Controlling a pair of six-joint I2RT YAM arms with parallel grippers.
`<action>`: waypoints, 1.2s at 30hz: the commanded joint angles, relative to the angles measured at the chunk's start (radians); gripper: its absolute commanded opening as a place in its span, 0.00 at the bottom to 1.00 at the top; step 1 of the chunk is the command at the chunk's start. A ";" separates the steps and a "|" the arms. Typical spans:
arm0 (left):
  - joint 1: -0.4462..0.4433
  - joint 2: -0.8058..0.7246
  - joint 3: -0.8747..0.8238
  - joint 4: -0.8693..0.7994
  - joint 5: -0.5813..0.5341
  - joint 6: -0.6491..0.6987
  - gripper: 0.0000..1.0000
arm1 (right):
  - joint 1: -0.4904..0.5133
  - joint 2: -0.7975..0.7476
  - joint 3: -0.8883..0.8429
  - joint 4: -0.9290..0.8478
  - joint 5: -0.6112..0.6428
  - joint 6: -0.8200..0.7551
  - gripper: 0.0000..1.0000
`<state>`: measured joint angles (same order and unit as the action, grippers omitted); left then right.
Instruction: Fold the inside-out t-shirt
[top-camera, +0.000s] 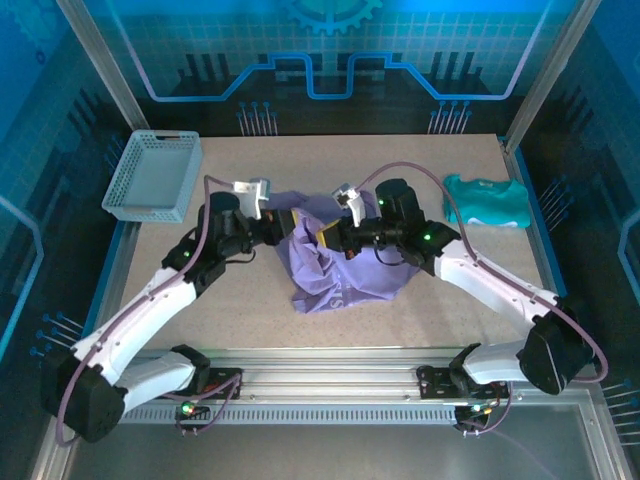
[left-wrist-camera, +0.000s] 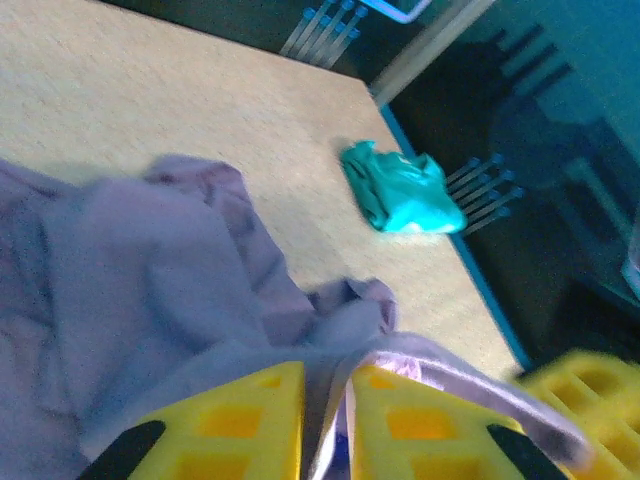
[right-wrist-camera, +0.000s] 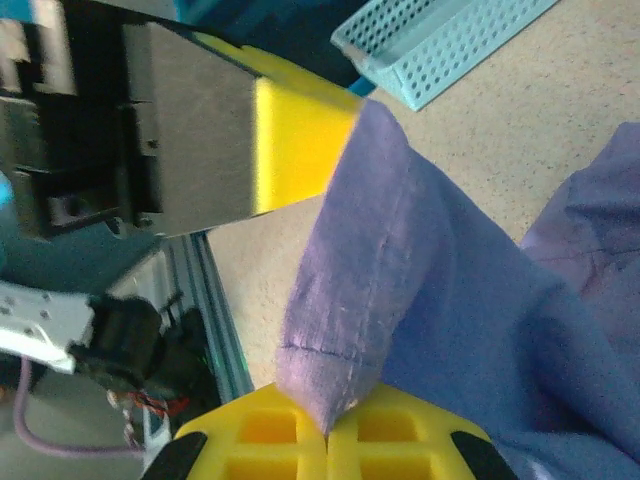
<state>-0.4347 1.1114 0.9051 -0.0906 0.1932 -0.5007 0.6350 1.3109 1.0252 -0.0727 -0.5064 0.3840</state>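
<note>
Item: inside-out t-shirt (top-camera: 335, 265), crumpled mid table (top-camera: 400, 320). We log left gripper (left-wrist-camera: 327, 372) releasing a fold, right gripper (right-wrist-camera: 326, 425) closed on a stitched hem. Both grippers sit close together at shirt's far edge; bulk trails toward near edge, neither side nearer.

Beige table (top-camera: 400, 315) carries lavender t-shirt (top-camera: 340, 275), teal garment (top-camera: 487, 203), light blue mesh basket (top-camera: 150, 180).
</note>
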 joint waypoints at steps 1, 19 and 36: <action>0.005 0.110 0.144 -0.135 -0.144 0.046 0.30 | 0.016 -0.055 -0.045 0.187 0.134 0.233 0.00; -0.108 -0.016 0.084 -0.345 -0.068 -0.063 0.47 | 0.074 -0.011 -0.102 0.310 0.479 0.370 0.00; -0.099 0.203 0.089 -0.247 -0.028 -0.123 0.44 | 0.077 -0.093 -0.174 0.324 0.523 0.341 0.00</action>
<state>-0.5396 1.2991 1.0008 -0.3599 0.1474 -0.6044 0.7006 1.2449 0.8623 0.2111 -0.0120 0.7410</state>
